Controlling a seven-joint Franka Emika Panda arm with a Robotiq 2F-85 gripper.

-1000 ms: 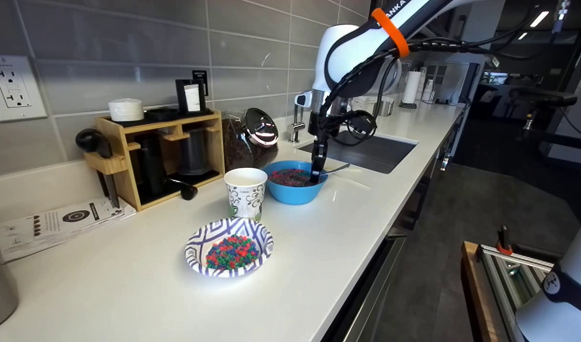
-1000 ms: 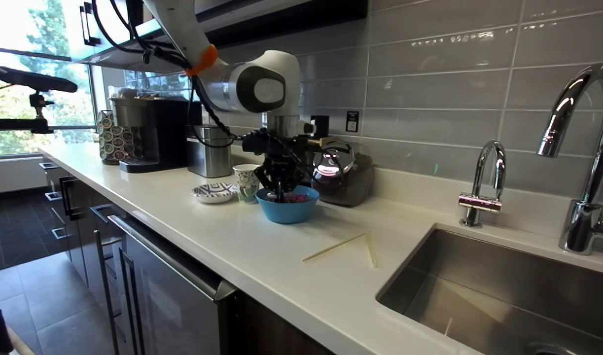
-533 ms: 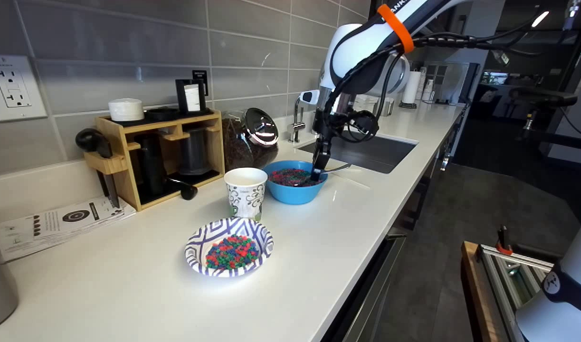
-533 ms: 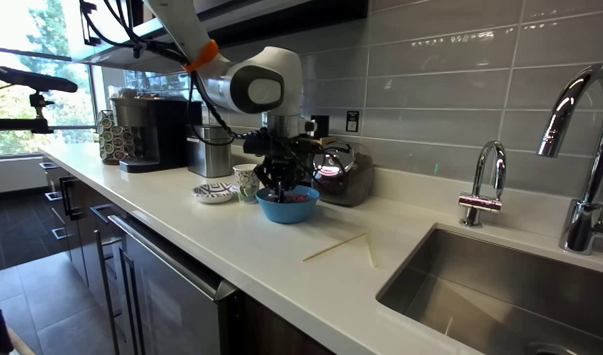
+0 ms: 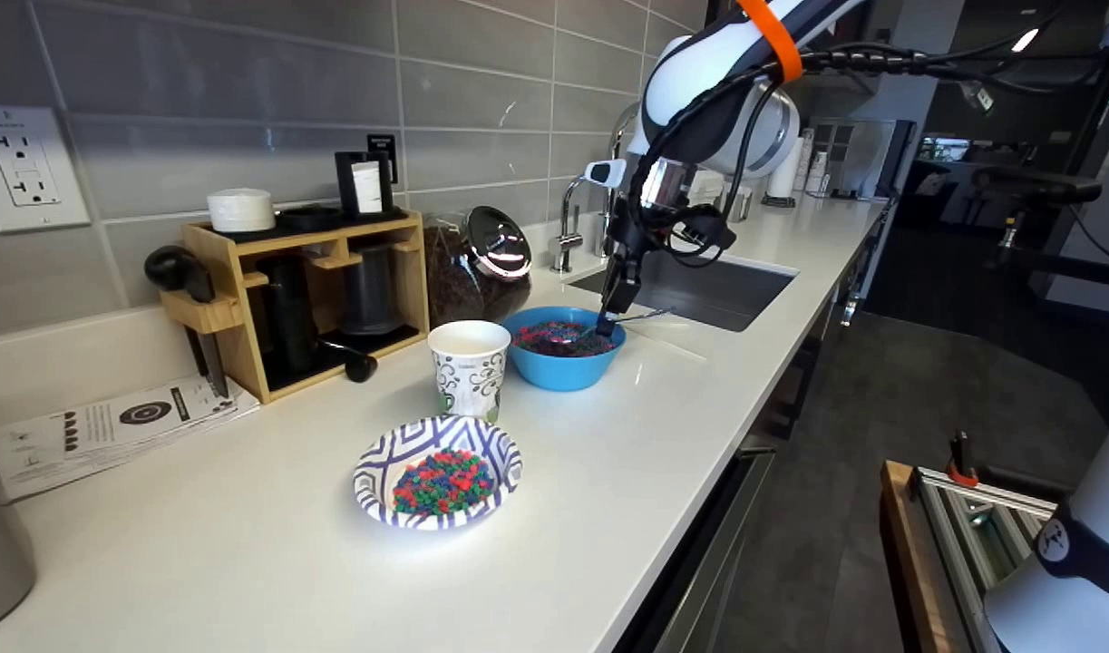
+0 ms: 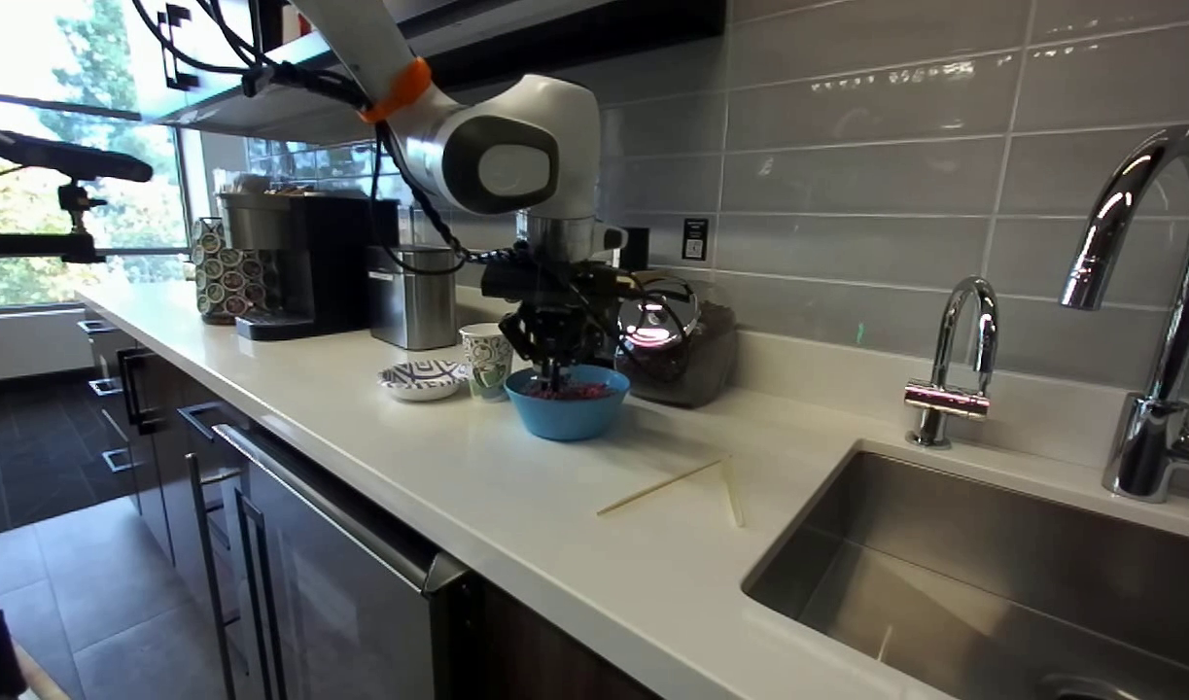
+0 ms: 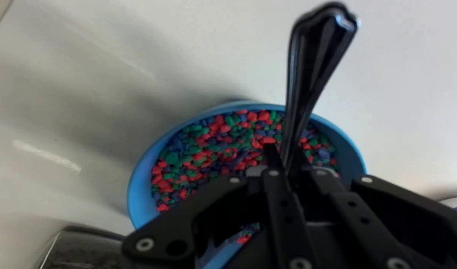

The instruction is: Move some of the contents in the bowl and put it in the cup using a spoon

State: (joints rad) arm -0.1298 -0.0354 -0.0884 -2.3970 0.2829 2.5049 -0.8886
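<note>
One spoon (image 7: pixel 306 78) stays pinched by its handle in the gripper (image 7: pixel 286 166), which tilts more and sits higher than a second ago. The spoon's head, hidden from me then, now shows among the red, green and blue bits (image 7: pixel 209 149) in the blue bowl (image 5: pixel 561 372); the white cup (image 5: pixel 470 363) beside it hasn't moved.

White arm (image 5: pixel 695 82) angling down from the upper right in an exterior view, bent above the wrist (image 5: pixel 670 186), black gripper (image 5: pixel 606 326) beneath, tilted, its lower end toward the lower left, fingers (image 7: pixel 273 158) pinched close together in the wrist view
</note>
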